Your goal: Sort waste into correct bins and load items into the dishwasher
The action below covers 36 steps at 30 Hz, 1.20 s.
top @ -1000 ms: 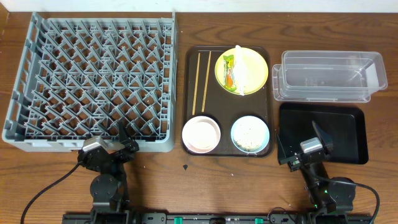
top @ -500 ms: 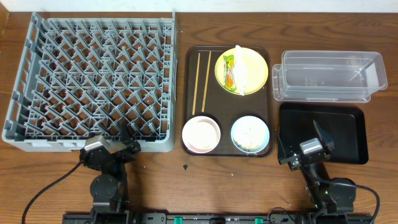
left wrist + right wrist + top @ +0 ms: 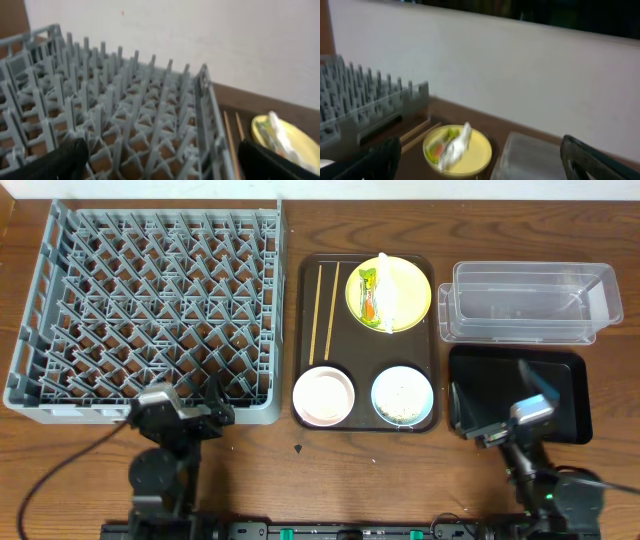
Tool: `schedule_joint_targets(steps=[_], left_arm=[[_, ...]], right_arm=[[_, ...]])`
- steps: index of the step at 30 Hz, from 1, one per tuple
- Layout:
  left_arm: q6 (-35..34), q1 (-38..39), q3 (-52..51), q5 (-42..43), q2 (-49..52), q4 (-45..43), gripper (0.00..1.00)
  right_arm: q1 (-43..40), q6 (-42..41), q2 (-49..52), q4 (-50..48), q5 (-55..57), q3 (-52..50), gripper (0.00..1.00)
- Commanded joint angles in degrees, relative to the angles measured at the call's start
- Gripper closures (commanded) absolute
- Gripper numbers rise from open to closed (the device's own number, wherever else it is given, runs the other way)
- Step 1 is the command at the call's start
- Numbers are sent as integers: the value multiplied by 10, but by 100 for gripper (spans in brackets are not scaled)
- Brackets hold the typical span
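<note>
The grey dish rack (image 3: 145, 310) fills the left side and shows in the left wrist view (image 3: 125, 105). A brown serving tray (image 3: 305, 340) holds wooden chopsticks (image 3: 321, 313), a white bowl (image 3: 324, 395), a light blue bowl (image 3: 403, 395) with crumbs, and a yellow plate (image 3: 400, 310). On the plate lie a white paper strip (image 3: 385, 280) and a wrapper packet (image 3: 369, 298). The plate also shows in the right wrist view (image 3: 480, 150). The clear tub (image 3: 530, 304) and black tray (image 3: 560, 410) are at the right. My left gripper (image 3: 200, 408) is open at the rack's near edge. My right gripper (image 3: 497, 392) is open above the black tray. No small cup is in view.
The rack's near wall is below my left gripper (image 3: 165, 165). A white wall runs behind the table in both wrist views. My right gripper (image 3: 480, 167) faces the plate and the clear tub (image 3: 535, 155).
Both arms have shifted slightly to the right and risen. The right wrist moved the most, further over the black tray. No object has moved.
</note>
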<state>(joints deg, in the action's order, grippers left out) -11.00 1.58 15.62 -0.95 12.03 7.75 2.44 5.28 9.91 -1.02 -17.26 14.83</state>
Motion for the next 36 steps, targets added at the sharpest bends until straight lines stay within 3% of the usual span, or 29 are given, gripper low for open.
schedule_joint_targets(steps=[1,6,11,13,16,20,23,25,26,32,35,36], left_arm=[[3,-3,121,55,116,56,4],[4,-3,335,119,301,226,4],[4,-2,482,124,386,354,3],[1,-2,515,153,391,372,4],[2,-2,518,215,379,372,4],[2,-2,518,230,363,372,3],[2,-2,520,230,354,367,4],[2,-2,523,230,349,366,4],[1,-2,525,231,345,367,4],[2,-2,525,231,340,379,4],[2,-2,525,230,341,391,4],[2,-2,525,230,341,395,4]], right_arm=[[-3,-19,96,30,-31,101,1],[-1,-39,312,158,-93,302,1],[11,-57,491,328,-102,489,1],[33,-57,572,368,-182,565,1],[45,-81,624,365,-255,595,1],[64,-149,676,325,-278,595,1],[96,-149,716,352,-195,616,1],[119,-140,749,386,-93,646,1],[142,-129,790,422,10,685,1],[179,-117,909,421,151,736,1],[178,-136,966,391,160,736,20],[178,-136,985,378,160,736,32]])
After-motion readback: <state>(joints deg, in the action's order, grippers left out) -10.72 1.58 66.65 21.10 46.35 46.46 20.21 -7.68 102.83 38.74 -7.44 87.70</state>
